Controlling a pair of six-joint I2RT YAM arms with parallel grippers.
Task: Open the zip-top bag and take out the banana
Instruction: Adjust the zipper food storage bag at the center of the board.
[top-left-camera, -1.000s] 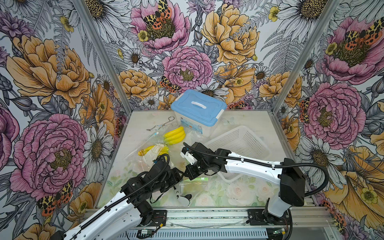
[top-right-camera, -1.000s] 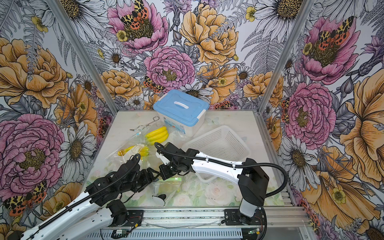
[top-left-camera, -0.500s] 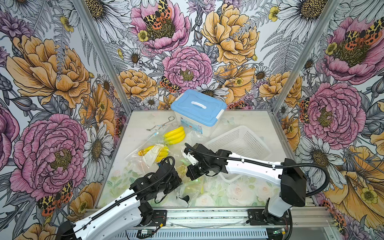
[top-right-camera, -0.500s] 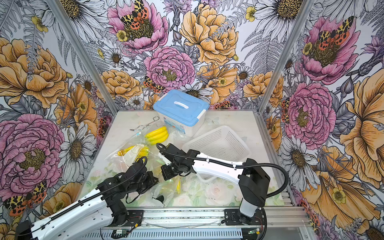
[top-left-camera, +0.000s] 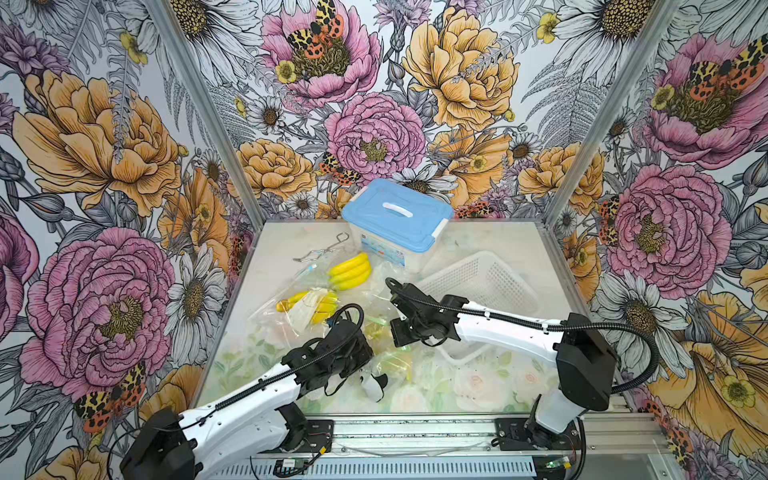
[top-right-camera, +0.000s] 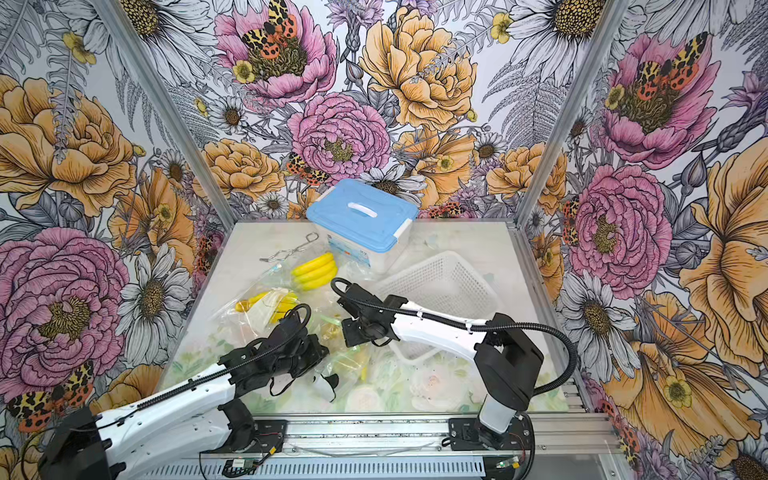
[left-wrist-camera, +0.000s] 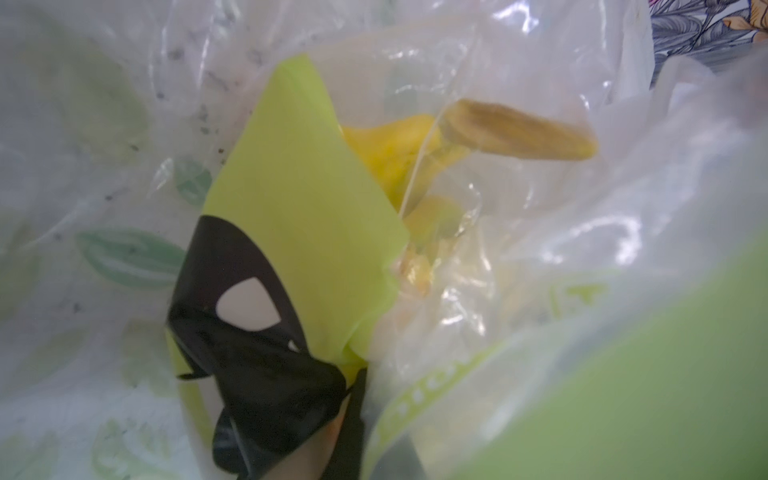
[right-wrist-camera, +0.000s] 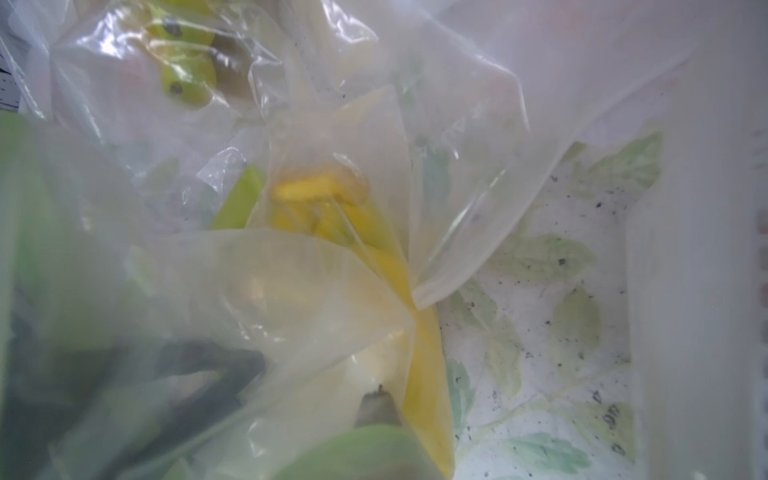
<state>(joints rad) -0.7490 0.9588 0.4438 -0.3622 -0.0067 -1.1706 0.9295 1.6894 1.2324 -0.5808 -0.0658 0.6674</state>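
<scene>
Both jaws clamp zip-top bag (top-left-camera: 390, 356); banana (left-wrist-camera: 395, 153) inside.

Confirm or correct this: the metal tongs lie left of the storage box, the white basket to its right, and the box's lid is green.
One slip: the lid of the storage box is blue, not green, as both top views show. The metal tongs do lie left of it and the white basket to its right.
</scene>
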